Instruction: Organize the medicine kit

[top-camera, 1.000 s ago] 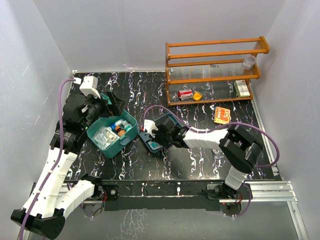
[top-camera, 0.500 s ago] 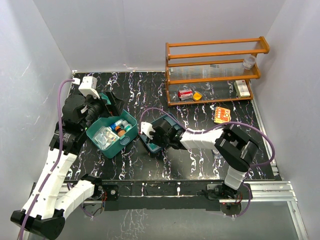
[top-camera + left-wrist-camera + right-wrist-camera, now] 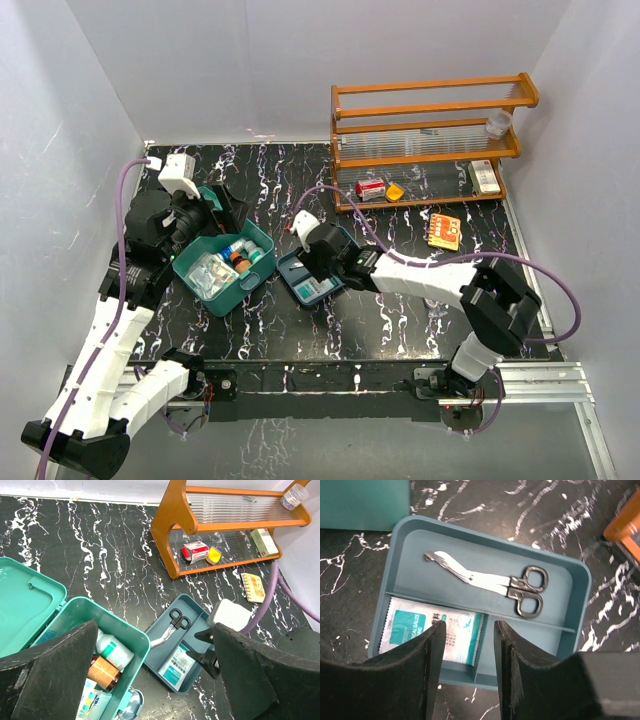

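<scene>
On your black white-veined table (image 3: 400, 320), the teal-green plastic medicine kit (image 3: 225, 268) sits at about 9 o'clock from the centre in the overhead view. Its hinged lid (image 3: 25, 600) is thrown back toward 10 o'clock, and a white bottle with a teal label (image 3: 113, 650) and a brown bottle (image 3: 102, 669) are visible inside. Your left gripper (image 3: 155, 626) hangs above the kit's far rim with its fingers spread wide and nothing between them. Just beside the kit, at its 3 o'clock, lies the shallow blue-teal divided tray (image 3: 490, 545). In the right wrist view, steel scissors with black handles (image 3: 490, 582) fill the tray's long 12 o'clock compartment, and a white-and-teal sachet (image 3: 415, 630) lies flat in the 7 o'clock one. Your right gripper (image 3: 469, 627) is poised over that sachet with its fingers released and the gap between them empty; whether they touch the packet cannot be told. At 1 o'clock on the table stands the orange wooden rack (image 3: 430, 140), with a red-and-white carton (image 3: 371, 188) on its lowest shelf. An orange notepad (image 3: 444, 229) lies on the tabletop near the rack, at its 6 o'clock.
</scene>
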`<move>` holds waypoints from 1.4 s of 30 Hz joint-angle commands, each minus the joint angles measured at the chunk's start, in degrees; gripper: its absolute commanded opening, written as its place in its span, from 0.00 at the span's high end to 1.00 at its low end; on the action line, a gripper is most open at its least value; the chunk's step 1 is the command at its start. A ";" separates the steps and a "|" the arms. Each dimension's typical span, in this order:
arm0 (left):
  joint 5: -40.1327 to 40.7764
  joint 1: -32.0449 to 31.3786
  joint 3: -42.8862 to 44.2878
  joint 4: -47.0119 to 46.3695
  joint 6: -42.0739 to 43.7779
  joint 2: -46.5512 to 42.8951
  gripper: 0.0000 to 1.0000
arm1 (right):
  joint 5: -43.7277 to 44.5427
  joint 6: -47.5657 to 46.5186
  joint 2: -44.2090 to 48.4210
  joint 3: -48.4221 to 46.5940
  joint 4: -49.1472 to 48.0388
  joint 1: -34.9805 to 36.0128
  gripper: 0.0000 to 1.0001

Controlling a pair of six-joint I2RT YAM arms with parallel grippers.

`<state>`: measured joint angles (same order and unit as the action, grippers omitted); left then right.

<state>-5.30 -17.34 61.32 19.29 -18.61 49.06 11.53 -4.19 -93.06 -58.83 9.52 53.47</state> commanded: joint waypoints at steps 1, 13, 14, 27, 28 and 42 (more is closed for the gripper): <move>0.06 0.17 -0.07 -0.92 0.83 -1.06 0.02 | 10.11 13.64 3.79 -2.51 4.60 -0.10 0.59; -18.02 0.20 -7.25 -6.97 1.09 -3.14 0.01 | 30.63 44.79 15.13 3.70 25.62 -1.66 0.46; -19.42 0.20 -7.54 -8.00 0.90 -2.56 0.01 | 32.37 46.74 15.88 3.63 28.16 -2.15 0.43; -19.27 0.16 -4.69 -10.26 0.59 1.05 0.01 | 32.65 61.06 23.24 11.55 36.71 -18.12 0.07; -19.41 0.20 -4.31 -9.57 0.90 1.17 0.01 | 31.27 61.68 24.08 12.30 36.60 -21.30 0.05; -20.65 0.17 -4.15 -12.54 -0.78 3.54 0.01 | 19.48 61.10 35.05 23.38 29.42 -37.25 0.02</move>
<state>-24.14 -17.34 54.98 9.30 -18.65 51.79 35.07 57.30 -60.29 -36.56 44.07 18.37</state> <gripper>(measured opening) 0.985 0.981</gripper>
